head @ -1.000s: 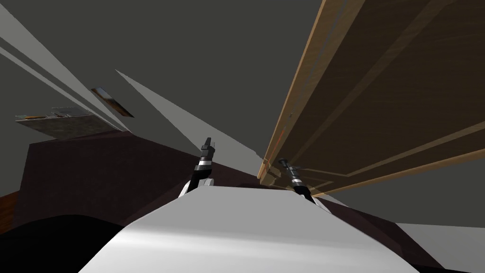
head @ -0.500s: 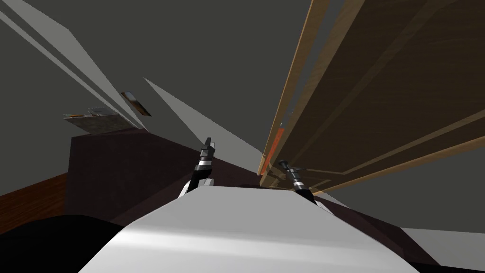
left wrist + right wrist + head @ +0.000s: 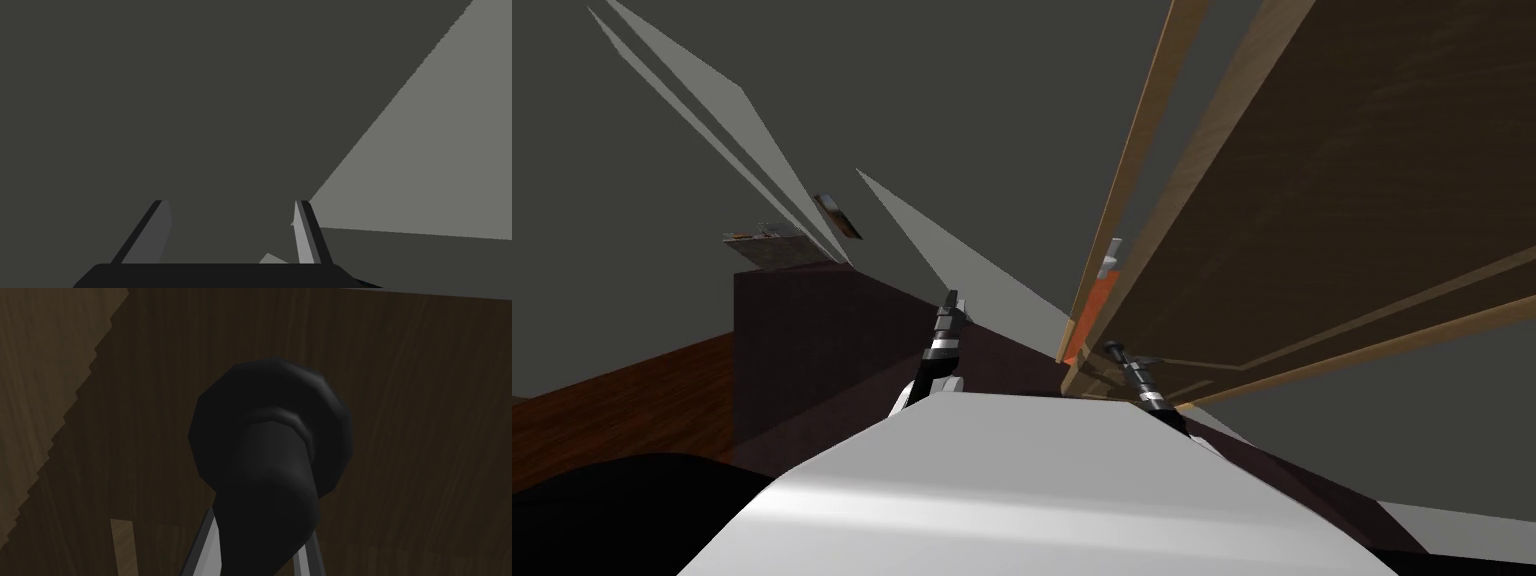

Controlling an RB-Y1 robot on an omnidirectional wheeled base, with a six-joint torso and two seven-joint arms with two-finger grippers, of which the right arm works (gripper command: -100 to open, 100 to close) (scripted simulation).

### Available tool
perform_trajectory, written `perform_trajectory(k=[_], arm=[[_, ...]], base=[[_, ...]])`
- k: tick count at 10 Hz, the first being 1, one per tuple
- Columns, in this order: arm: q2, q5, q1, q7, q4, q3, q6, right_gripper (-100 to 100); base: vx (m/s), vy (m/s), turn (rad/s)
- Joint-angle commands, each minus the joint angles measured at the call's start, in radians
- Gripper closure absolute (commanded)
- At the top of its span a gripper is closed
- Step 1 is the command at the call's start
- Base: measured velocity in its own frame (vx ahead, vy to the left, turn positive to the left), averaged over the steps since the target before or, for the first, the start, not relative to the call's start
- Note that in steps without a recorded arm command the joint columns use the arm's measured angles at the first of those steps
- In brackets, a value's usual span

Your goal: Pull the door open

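A brown wooden door [image 3: 1342, 200] fills the right of the head view, standing ajar from its lighter wooden frame [image 3: 1127, 190]. In the gap between them an orange strip [image 3: 1092, 305] and a small grey piece [image 3: 1111, 256] show. My right gripper [image 3: 1115, 350] is at the door's lower edge. In the right wrist view it is shut on the black door handle [image 3: 270, 453], with its fingers [image 3: 205, 543] pressing the lever's sides in front of the dark wood. My left gripper [image 3: 953, 300] is held up left of the door, open [image 3: 230, 202] and holding nothing.
A dark maroon stretch of floor lies to the left, with a reddish wooden floor [image 3: 612, 400] beside it. Grey walls lie ahead. A black area [image 3: 592, 510] sits at the lower left.
The gap between door and frame has widened, uncovering the orange strip and grey piece. The whole head view has swung, so the maroon and wooden floors now sit further right. My right gripper keeps its hold.
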Motion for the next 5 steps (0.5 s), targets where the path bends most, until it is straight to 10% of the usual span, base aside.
perform_trajectory(k=[1,5], arm=[[-0.015,0.002,0.025,-0.012,-0.001,0.007,-0.032,100],[-0.029,0.004,0.044,-0.028,0.004,0.021,-0.063,100]], base=[[-0.199,-0.065,0.150],[-0.159,-0.053,0.105]])
